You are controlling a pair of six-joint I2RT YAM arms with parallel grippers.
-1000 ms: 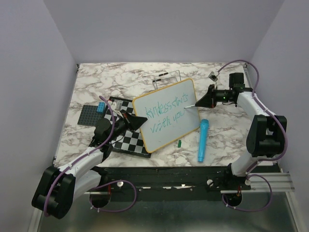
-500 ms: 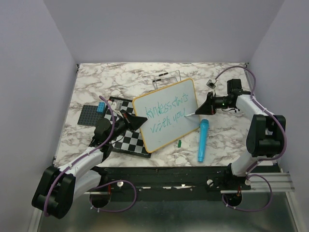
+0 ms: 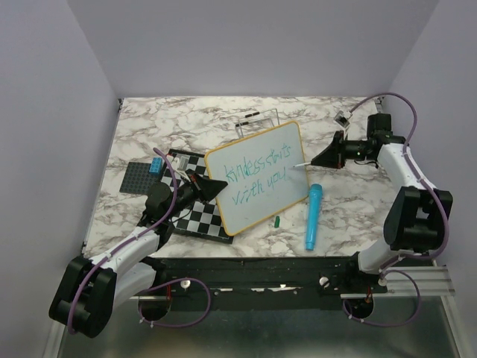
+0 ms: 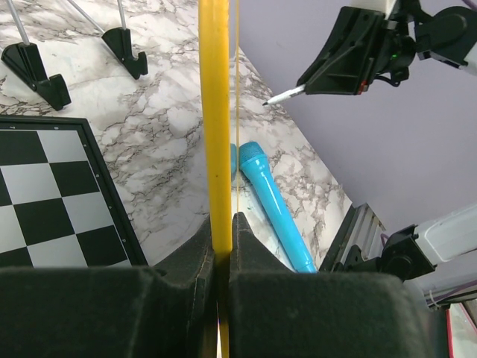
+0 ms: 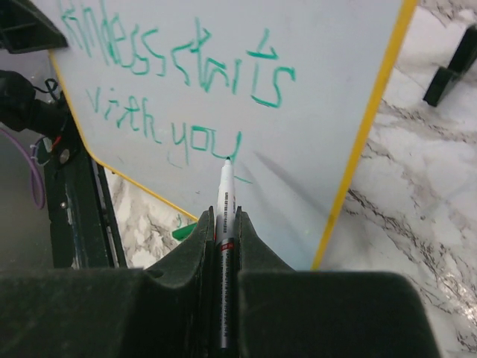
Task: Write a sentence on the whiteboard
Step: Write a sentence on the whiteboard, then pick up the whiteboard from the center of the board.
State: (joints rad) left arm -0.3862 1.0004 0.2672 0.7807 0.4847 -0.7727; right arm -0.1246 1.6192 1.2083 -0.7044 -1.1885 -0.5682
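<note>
Whiteboard (image 3: 283, 138) with a yellow-orange frame stands tilted up near the middle of the marble table (image 3: 350, 209), its lower left part over the checkered board (image 3: 190, 215). The left gripper (image 4: 221, 224) is closed narrowly on the frame at the board's left edge, one finger on each side of the yellow rim. On the white face the sentence (image 5: 186, 82) runs in two lines of thin green lettering, "kindess starts" above "with you". The right gripper (image 5: 225, 224) is pinched tight on a slim marker (image 5: 225, 186), which points out between its fingers toward the board. The marker's tip hangs just beside the end of "you", a little off the surface, with its shadow falling on the white. A blue cylindrical object (image 3: 313, 216) lies flat on the table to the right of the board's lower corner, and a small green cap (image 3: 276, 221) rests near the board's bottom edge. Behind the board sits a wire stand with black feet (image 4: 33, 63). To the far left a grey plate (image 3: 138, 179) carries a blue brick (image 3: 157, 165).
</note>
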